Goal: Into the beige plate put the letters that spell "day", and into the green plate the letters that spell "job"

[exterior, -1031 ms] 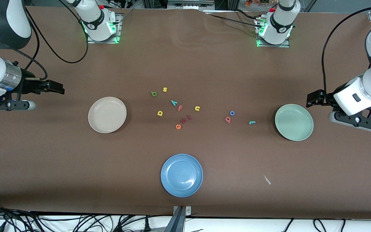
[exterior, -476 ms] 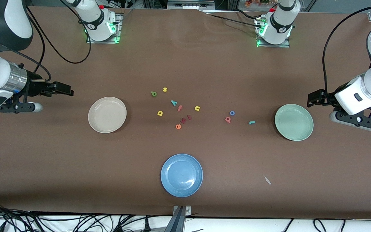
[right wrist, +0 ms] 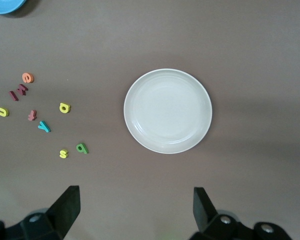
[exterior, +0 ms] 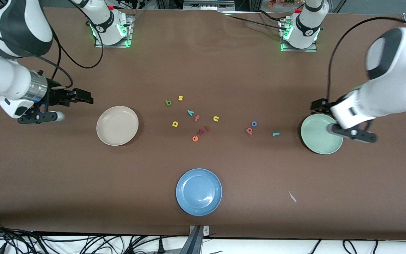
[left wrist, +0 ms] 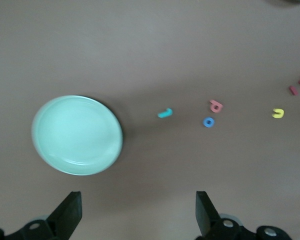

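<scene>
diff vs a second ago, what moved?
Both arms swung in toward the middle of the table. The left gripper now hangs over the pale green plate's rim; the right gripper has neared the round beige plate. Both are open and empty. The toy letters and the plates stayed put.

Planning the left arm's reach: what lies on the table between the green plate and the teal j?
Nothing: bare brown table between the green plate and the teal j, clearest in the left wrist view.
</scene>
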Available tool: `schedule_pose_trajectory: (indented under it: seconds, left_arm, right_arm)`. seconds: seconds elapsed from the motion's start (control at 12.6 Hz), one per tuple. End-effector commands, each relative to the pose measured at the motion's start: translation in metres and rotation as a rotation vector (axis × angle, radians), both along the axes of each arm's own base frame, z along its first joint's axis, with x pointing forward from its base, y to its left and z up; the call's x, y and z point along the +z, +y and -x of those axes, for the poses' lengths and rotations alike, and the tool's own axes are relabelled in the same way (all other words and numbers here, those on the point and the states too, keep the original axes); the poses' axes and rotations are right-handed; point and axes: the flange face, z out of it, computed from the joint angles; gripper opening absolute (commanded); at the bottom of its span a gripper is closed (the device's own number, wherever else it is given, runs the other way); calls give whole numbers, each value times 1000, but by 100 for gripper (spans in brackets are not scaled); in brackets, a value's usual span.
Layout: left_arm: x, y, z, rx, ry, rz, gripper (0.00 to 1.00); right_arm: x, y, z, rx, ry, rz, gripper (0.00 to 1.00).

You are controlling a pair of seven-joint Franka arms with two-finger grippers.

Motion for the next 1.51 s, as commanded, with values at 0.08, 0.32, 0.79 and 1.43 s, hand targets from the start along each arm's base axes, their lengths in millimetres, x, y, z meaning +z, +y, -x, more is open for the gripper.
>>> schedule_pose_trajectory:
  seconds: [0.08, 0.32, 0.79, 1.43]
  left_arm:
    - [-76, -70, 24, 68, 16, 30, 100]
    - [-161, -101, 47, 138, 15, 55, 100]
    - [-275, -136, 78, 208, 5, 76, 81]
    - [-311, -136, 75, 226, -93, -49, 65]
  right_arm:
    - [-3, 25, 20, 36, -20, -17, 100]
    - [-25, 59, 36, 71, -33, -14, 100]
    - [-110, 129, 59, 128, -53, -26, 100]
    - [-229, 230, 93, 116, -77, 95, 100]
